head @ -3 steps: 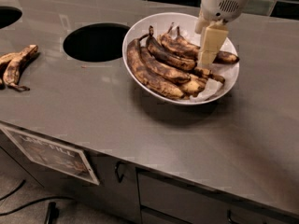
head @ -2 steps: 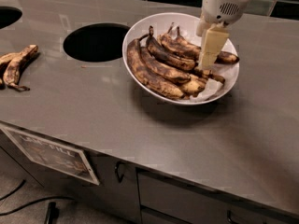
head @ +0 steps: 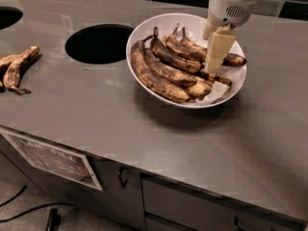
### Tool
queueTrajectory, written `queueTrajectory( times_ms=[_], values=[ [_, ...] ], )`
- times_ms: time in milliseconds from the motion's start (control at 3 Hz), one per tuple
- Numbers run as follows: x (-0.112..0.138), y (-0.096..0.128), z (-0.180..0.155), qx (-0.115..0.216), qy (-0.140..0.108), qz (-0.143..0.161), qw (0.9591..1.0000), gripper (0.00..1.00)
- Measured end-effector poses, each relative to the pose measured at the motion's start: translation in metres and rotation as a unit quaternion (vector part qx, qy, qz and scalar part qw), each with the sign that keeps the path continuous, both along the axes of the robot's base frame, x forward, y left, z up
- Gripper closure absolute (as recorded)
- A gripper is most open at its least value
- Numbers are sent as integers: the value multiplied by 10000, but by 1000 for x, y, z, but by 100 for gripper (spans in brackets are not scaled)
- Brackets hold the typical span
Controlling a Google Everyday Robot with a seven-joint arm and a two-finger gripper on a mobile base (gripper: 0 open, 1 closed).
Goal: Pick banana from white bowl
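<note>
Gripper (head: 212,73) is down inside the white bowl (head: 166,23), right side, tips at the banana pile. Grip state: can't tell. Banana (head: 200,88) lies in the bowl's near-right part, just beside the tips, next to longer blackened bananas (head: 161,70). Counter (head: 144,129) carries the bowl.

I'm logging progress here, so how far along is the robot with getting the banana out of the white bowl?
Done: the gripper is down inside the white bowl, on its right side, just above the stubby banana. In hand: the grasp itself, and I can't tell whether it has hold. Left: lifting the banana out. It lies in the bowl beside the longer blackened bananas.
</note>
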State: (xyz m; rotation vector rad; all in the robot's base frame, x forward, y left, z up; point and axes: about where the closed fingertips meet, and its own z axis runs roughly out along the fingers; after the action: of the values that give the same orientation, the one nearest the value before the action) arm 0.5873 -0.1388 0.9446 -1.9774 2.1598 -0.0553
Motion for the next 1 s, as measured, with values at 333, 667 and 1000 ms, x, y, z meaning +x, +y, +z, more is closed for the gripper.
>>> queueTrajectory(
  times_ms=[333,667,1000],
  values=[
    [2,-1,-3,-15,22,1,10000,31],
    [5,0,-7,-47,56,17,10000,37],
    [8,1,-10,-76,79,28,9999,37]
  ],
)
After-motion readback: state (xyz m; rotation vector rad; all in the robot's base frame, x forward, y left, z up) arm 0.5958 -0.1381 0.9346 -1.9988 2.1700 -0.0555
